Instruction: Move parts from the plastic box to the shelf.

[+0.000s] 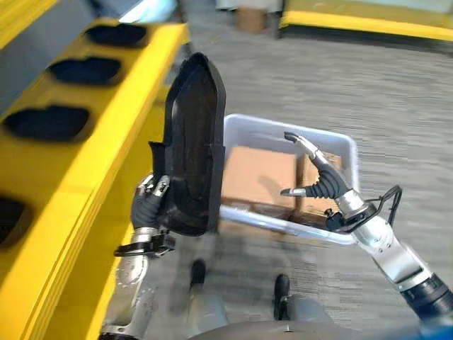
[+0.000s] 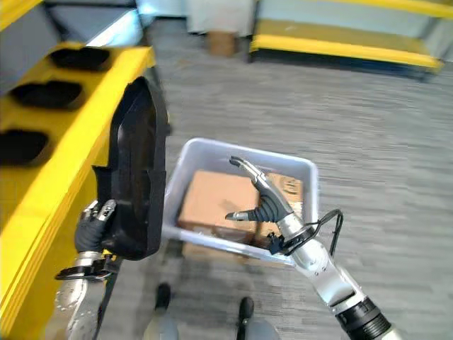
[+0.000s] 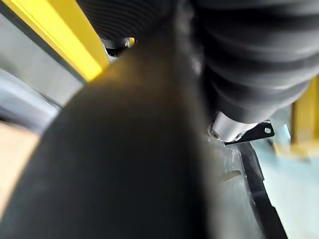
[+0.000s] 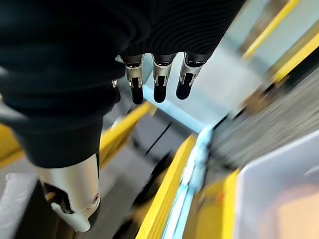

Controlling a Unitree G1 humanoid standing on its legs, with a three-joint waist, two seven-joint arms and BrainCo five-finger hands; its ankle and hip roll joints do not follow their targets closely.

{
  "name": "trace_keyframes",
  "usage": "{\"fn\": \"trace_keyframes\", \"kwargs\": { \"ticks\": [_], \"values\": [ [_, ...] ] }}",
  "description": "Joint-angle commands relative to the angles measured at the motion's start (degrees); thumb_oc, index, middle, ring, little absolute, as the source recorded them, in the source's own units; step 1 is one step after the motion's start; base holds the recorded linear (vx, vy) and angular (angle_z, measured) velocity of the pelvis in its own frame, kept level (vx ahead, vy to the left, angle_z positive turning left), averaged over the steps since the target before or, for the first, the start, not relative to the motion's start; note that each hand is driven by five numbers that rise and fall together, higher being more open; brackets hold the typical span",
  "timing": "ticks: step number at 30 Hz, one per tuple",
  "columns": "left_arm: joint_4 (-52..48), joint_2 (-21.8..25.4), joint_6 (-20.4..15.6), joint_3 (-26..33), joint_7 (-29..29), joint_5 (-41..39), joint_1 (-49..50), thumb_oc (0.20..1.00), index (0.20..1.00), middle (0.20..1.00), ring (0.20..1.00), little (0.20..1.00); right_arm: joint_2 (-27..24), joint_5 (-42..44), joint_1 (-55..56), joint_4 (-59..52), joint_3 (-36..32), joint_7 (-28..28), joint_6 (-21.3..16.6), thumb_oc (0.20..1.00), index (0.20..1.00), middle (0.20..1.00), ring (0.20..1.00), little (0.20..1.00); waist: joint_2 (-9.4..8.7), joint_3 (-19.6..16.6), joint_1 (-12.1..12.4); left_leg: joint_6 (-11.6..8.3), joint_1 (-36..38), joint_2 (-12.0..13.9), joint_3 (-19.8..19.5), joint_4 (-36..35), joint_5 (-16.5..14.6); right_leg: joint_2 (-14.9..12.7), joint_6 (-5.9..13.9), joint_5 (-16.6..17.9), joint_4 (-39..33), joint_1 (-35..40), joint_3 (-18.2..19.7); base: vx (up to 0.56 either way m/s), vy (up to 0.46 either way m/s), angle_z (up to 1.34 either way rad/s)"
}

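**Left hand holds a black part upright beside the shelf**

The left hand [image 1: 151, 200] is curled round the lower edge of a large black part [image 1: 192, 145], gripping it from the shelf side. The part stands nearly upright above the hand, its narrow rounded end uppermost and its hollow side turned toward the head cameras. It is between the yellow shelf [image 1: 106, 142] and the box [image 1: 322, 142], close to the shelf's front edge but not resting on it. In the left wrist view the part [image 3: 114, 164] lies directly against the hand's ribbed cover.

The right hand [image 1: 318, 180] hovers over the box's near right corner, fingers straight and relaxed, thumb apart, holding nothing. In the right wrist view its fingers [image 4: 159, 82] hang straight, with nothing between them.

The box is pale plastic and sits on brown cardboard to the right of the shelf. Brown cardboard [image 1: 258, 173] lies inside it. Four more black parts [image 1: 49, 120] lie in a row on the shelf top, well apart from the held one.
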Motion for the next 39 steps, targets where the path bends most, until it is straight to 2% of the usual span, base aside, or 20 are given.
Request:
{"fn": "trace_keyframes", "kwargs": {
  "ticks": [1, 3, 4, 6, 7, 10, 15, 20, 26, 27, 29, 30, 31, 32, 33, 34, 35, 36, 38, 39],
  "values": [
    [-1.29, 2.85, -3.45, 3.19, -1.03, -0.78, -5.96, 0.200, 0.200, 0.200, 0.200, 0.200, -0.66, -0.13, 1.50, -2.85, -2.74, -2.37, -1.94, 1.000, 1.000, 1.000, 1.000, 1.000, -3.74, -1.85, -4.21, -5.62, 1.92, 2.41, 1.50, 4.61, 10.03, -7.77, 5.92, -1.59, 2.95, 4.18, 0.88, -0.16, -0.057, 1.15],
    [-1.73, 2.68, -3.46, 3.47, -1.66, -0.35, -5.36, 0.200, 0.200, 0.200, 0.200, 0.200, -0.60, 0.39, 3.06, -3.29, -3.50, -1.67, -2.21, 1.000, 1.000, 1.000, 1.000, 1.000, -4.41, -2.38, -4.39, -4.75, 3.92, 0.10, 0.65, 9.60, 4.79, -9.02, 5.62, 0.21, 0.59, 4.54, -1.23, -0.18, -0.069, 0.94],
    [-1.76, 2.70, -3.45, 3.45, -1.65, -0.34, -5.31, 0.200, 0.200, 0.200, 0.200, 0.200, -0.60, 0.42, 3.15, -3.34, -3.55, -1.63, -2.21, 1.000, 1.000, 1.000, 1.000, 1.000, -4.39, -2.31, -4.55, -4.69, 3.68, 0.06, 0.39, 10.21, 4.38, -9.07, 5.71, 0.23, 0.45, 4.81, -1.43, -0.15, -0.052, 0.91],
    [-2.13, 2.72, -2.65, 3.69, -2.64, 0.59, -5.62, 0.200, 0.200, 0.200, 0.200, 0.200, 0.21, 1.43, 4.62, -3.35, -3.96, 0.51, -1.77, 1.000, 1.000, 1.000, 1.000, 1.000, -5.22, -3.43, -5.11, -3.38, 8.81, -3.10, -0.06, 15.41, -3.59, -10.97, 5.32, 1.86, -1.30, 6.23, -6.17, -0.08, 0.062, 1.02],
    [-2.05, 2.80, -2.73, 3.79, -2.72, 0.81, -5.48, 0.200, 0.200, 0.200, 0.200, 0.200, 0.45, 1.84, 5.09, -3.54, -4.24, 0.84, -1.73, 1.000, 1.000, 1.000, 1.000, 1.000, -5.06, -4.00, -5.37, -3.27, 10.87, -3.49, 0.31, 13.93, -5.41, -11.28, 5.47, 1.93, -0.91, 6.17, -6.80, 0.01, 0.160, 0.80],
    [-2.64, 2.45, -2.13, 3.99, -3.52, 0.66, -3.93, 0.200, 0.200, 0.200, 0.200, 0.200, 1.65, 2.45, 7.34, -3.75, -6.08, 1.03, -1.29, 1.000, 1.000, 1.000, 1.000, 1.000, -4.28, -5.41, -5.66, -2.41, 13.06, -5.89, 2.19, 5.63, -6.31, -13.12, 7.33, 3.57, -0.40, 7.19, -8.60, 0.06, 0.236, 1.01],
    [-3.28, 3.23, -2.35, 4.61, -2.81, 2.17, -4.11, 0.200, 0.200, 0.200, 0.200, 0.200, 2.72, 2.66, 7.05, -2.37, -5.07, 1.29, -0.86, 1.000, 1.000, 1.000, 1.000, 1.000, -5.40, -5.84, -4.62, -1.13, 14.26, -8.96, 1.76, 2.26, -6.65, -16.74, 9.93, 7.19, -1.56, 8.20, -10.05, 0.04, 0.183, 0.37],
    [-2.29, 2.96, -2.28, 4.67, -2.82, 3.38, -4.48, 0.200, 0.200, 0.200, 0.200, 0.200, 3.77, 1.75, 6.20, -0.82, -4.07, 2.11, -0.18, 1.000, 1.000, 1.000, 1.000, 1.000, -7.95, -6.48, -3.43, 1.30, 13.15, -13.83, -0.49, 3.61, -9.69, -20.77, 12.88, 13.16, -3.65, 9.47, -9.65, 0.03, 0.201, 0.09],
    [-1.57, 3.76, -2.32, 4.26, -2.71, 4.89, -5.24, 0.200, 0.200, 0.200, 0.200, 0.200, 5.04, 1.42, 6.10, -0.27, -4.49, 1.51, 0.10, 1.000, 1.000, 1.000, 1.000, 1.000, -9.57, -7.16, -3.54, 3.50, 12.81, -17.70, -2.67, 4.18, -10.78, -23.57, 14.34, 17.41, -3.12, 9.74, -7.80, 0.05, 0.222, 0.31],
    [0.85, 3.84, -2.35, 3.32, -1.63, 4.41, -6.87, 0.200, 0.200, 0.200, 0.200, 0.200, 5.97, 1.39, 5.49, 0.23, -3.54, 1.43, 0.68, 1.000, 1.000, 1.000, 1.000, 1.000, -9.25, -6.88, -5.94, 4.29, 14.11, -18.38, -4.99, 1.50, -9.76, -19.26, 12.53, 16.99, -1.07, 6.08, 5.86, 0.07, 0.205, 0.31],
    [1.83, 3.95, -2.57, 2.76, -1.42, 4.72, -7.72, 0.200, 0.200, 0.200, 0.200, 0.200, 5.95, 1.62, 5.38, 0.27, -3.17, 1.66, 0.62, 1.000, 1.000, 1.000, 1.000, 1.000, -8.72, -6.48, -7.36, 4.73, 14.62, -18.61, -6.51, 0.88, -9.02, -13.15, 11.04, 14.53, 0.02, 3.58, 15.69, 0.06, 0.166, 0.39],
    [1.86, 3.94, -2.60, 2.77, -1.42, 4.72, -7.78, 0.200, 0.200, 0.200, 0.200, 0.200, 5.94, 1.63, 5.34, 0.27, -3.18, 1.66, 0.62, 1.000, 1.000, 1.000, 1.000, 1.000, -8.72, -6.56, -7.24, 4.69, 14.42, -18.59, -6.37, 0.86, -8.84, -13.11, 10.98, 14.68, 0.07, 3.26, 15.86, 0.03, 0.081, 0.48],
    [2.30, 3.83, -2.72, 2.36, -1.32, 4.42, -8.32, 0.200, 0.200, 0.200, 0.200, 0.200, 5.81, 1.98, 5.52, 0.32, -2.93, 2.22, 0.57, 1.000, 1.000, 1.000, 1.000, 1.000, -8.57, -6.43, -8.20, 4.89, 14.47, -18.44, -7.54, 0.47, -8.24, -8.79, 9.99, 11.71, 0.96, 2.63, 20.68, 0.01, 0.080, 0.48],
    [2.12, 3.94, -2.56, 2.29, -1.50, 4.48, -8.24, 0.200, 0.200, 0.200, 0.200, 0.200, 5.60, 2.15, 5.25, 0.28, -2.51, 2.76, 0.64, 1.000, 1.000, 1.000, 1.000, 1.000, -8.52, -6.30, -8.52, 5.14, 14.62, -18.39, -8.17, 0.01, -7.80, -5.64, 9.51, 10.64, 2.79, 0.85, 22.48, 0.05, 0.107, 0.40],
    [1.57, 4.06, -1.93, 2.39, -1.61, 5.32, -7.95, 0.200, 0.200, 0.200, 0.200, 0.200, 5.56, 3.65, 5.61, 0.01, -2.49, 3.37, 0.27, 1.000, 1.000, 1.000, 1.000, 1.000, -8.80, -6.26, -8.43, 5.65, 14.64, -18.62, -8.84, -0.15, -7.31, -1.77, 8.53, 8.16, 4.55, -0.04, 21.61, 0.03, 0.071, 0.41],
    [1.52, 3.91, -1.87, 2.32, -1.38, 5.51, -7.93, 0.200, 0.200, 0.200, 0.200, 0.200, 5.54, 4.19, 5.69, 0.10, -2.38, 3.56, 0.15, 1.000, 1.000, 1.000, 1.000, 1.000, -8.82, -6.36, -8.55, 5.81, 14.54, -18.75, -9.33, -0.24, -7.04, 0.32, 7.93, 6.75, 5.29, -0.39, 21.32, 0.03, 0.023, 0.27],
    [1.50, 3.88, -1.86, 2.32, -1.35, 5.53, -7.91, 0.200, 0.200, 0.200, 0.200, 0.200, 5.51, 4.22, 5.68, 0.14, -2.37, 3.57, 0.12, 1.000, 1.000, 1.000, 1.000, 1.000, -8.80, -6.38, -8.66, 5.76, 14.55, -18.73, -9.45, -0.23, -7.13, 0.32, 7.85, 6.49, 5.58, -0.47, 21.19, 0.00, -0.026, 0.24],
    [1.52, 3.34, -1.82, 2.04, -0.82, 5.54, -7.93, 0.200, 0.200, 0.200, 0.200, 0.200, 5.47, 5.02, 5.31, 0.32, -1.38, 3.74, -0.13, 1.000, 1.000, 1.000, 1.000, 1.000, -9.45, -6.82, -8.50, 5.76, 14.13, -19.76, -9.63, -0.20, -6.97, 3.76, 6.61, 4.47, 2.18, 0.69, 20.97, 0.00, -0.036, 0.27],
    [0.99, 2.80, -1.69, 2.38, -0.55, 5.70, -7.60, 0.200, 0.200, 0.200, 0.200, 0.200, 5.65, 5.10, 5.33, -0.02, -1.34, 3.31, -0.30, 1.000, 1.000, 1.000, 1.000, 1.000, -9.87, -7.16, -7.67, 5.39, 14.31, -20.46, -9.61, -0.17, -6.80, 2.16, 6.42, 4.42, -0.44, 2.30, 18.30, 0.00, -0.059, 0.14],
    [1.33, 2.27, -1.88, 1.98, -0.75, 5.51, -7.63, 0.200, 0.200, 0.200, 0.200, 0.200, 5.29, 4.95, 4.64, 0.54, -0.77, 3.17, -0.29, 1.000, 1.000, 1.000, 1.000, 1.000, -9.90, -7.24, -7.87, 5.11, 14.44, -20.65, -9.61, -0.23, -6.58, 2.34, 6.42, 5.01, -2.33, 3.80, 19.80, -0.01, -0.101, 0.05]
  ]
}}
